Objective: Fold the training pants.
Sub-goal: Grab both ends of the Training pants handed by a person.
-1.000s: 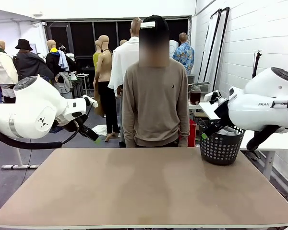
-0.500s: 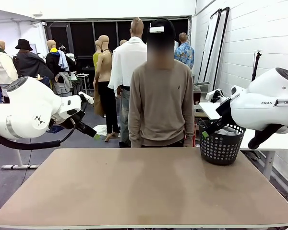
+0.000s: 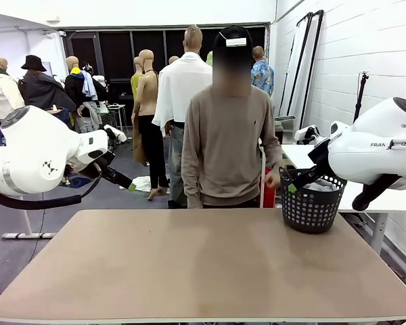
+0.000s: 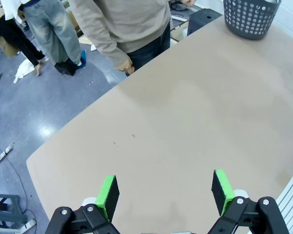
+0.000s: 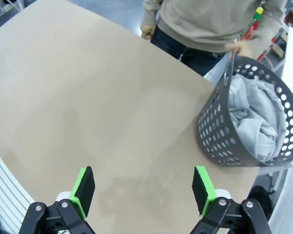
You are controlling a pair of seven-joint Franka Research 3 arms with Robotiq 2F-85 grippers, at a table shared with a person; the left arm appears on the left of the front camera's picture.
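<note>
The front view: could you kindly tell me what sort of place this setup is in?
Probably a robotics lab for clothes-handling trials: the left arm and right arm flank a work table, a grey laundry basket on it holds the training pants, and a person stands at the far side.

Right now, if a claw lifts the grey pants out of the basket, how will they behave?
The training pants lie crumpled in soft folds, so probably floppy and trailing. Thin-looking fabric, likely light. The perforated basket might tip or drag along.
</note>
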